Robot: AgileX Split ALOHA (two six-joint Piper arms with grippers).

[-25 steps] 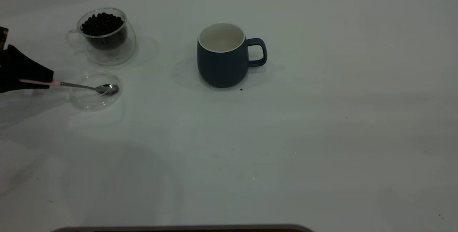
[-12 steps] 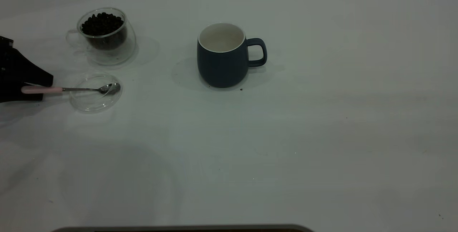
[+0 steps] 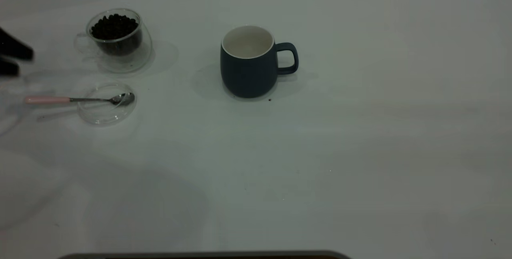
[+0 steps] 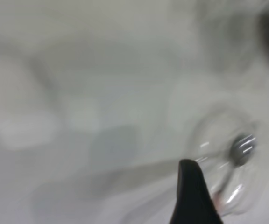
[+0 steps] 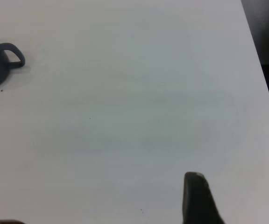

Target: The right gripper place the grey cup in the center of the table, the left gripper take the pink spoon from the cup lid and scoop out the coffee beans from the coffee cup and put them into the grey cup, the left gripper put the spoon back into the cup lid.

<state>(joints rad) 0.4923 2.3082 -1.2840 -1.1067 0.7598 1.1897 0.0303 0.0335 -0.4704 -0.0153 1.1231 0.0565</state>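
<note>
Left jaws (image 3: 10, 60) released and pulled back from the spoon (image 3: 76, 99), now lying with bowl in the lid (image 3: 105, 113) on the worktop (image 3: 360, 151); return step looks complete.

1 grey cup (image 3: 248, 65), 1 coffee cup (image 3: 118, 39), 1 cup lid (image 3: 106, 103), 1 pink spoon (image 3: 76, 99)

Open table (image 3: 360, 151) — right of grey cup (image 3: 248, 71)
</note>
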